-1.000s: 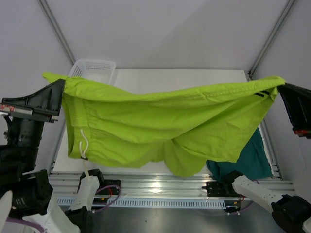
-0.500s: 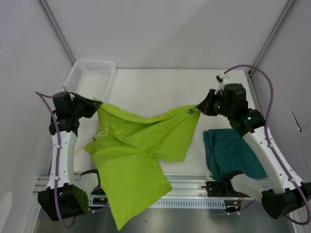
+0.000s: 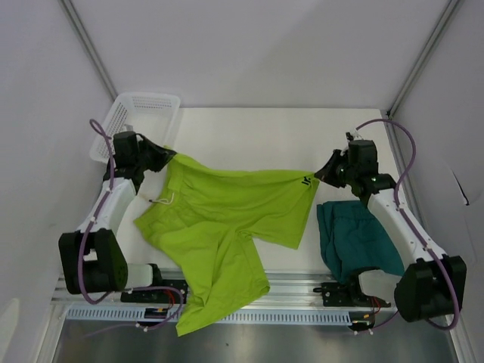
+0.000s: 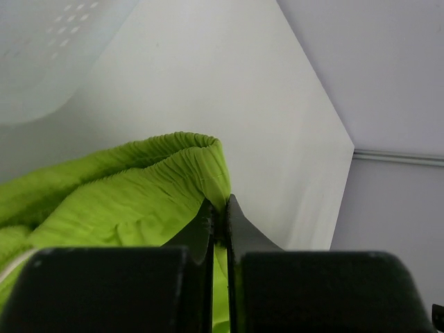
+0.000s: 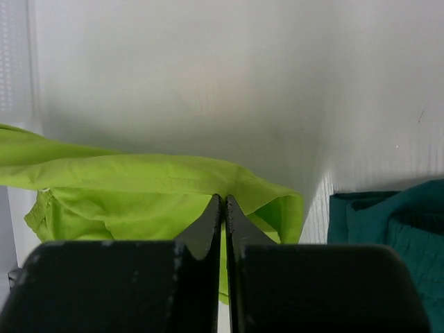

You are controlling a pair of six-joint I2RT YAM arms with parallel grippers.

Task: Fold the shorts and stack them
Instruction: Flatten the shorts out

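Bright lime yellow-green soft fabric shorts (image 3: pixel 219 219) hang wrinkled from both grippers over the smooth white table (image 3: pixel 249 136), one leg drooping over its near edge. Just beside the white plastic mesh basket (image 3: pixel 144 113), the left gripper (image 3: pixel 161 159) pinches the gathered waistband. Well apart from the basket, the right gripper (image 3: pixel 319 174) pinches the opposite corner, near folded dark teal green shorts (image 3: pixel 363 242).
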